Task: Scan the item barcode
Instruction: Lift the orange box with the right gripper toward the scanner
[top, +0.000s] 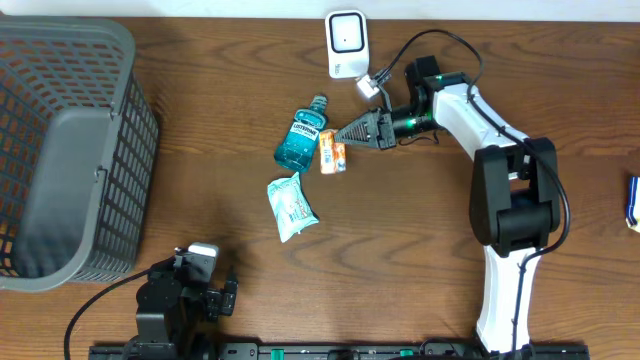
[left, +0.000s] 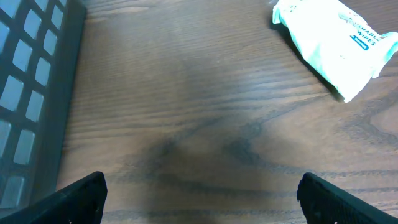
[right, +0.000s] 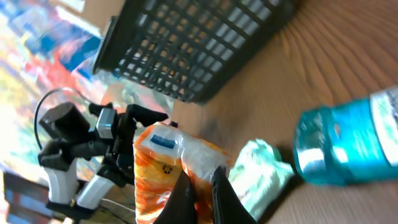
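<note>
The right gripper (right: 200, 180), clenched, pinches the edge of the orange-and-white plastic packet (right: 163, 163), just above centre overhead; its print is blurred and its bottom cut off in the wrist view. The left gripper (left: 199, 198) stands released over the brown wooden desk (left: 186, 112), only fingertips (left: 84, 194) showing.

Bare table (left: 186, 112) lies open ahead of my left gripper (left: 200, 198). The basket (left: 31, 93) walls its left side, and the wipes pack (left: 336, 43) sits ahead-right.
</note>
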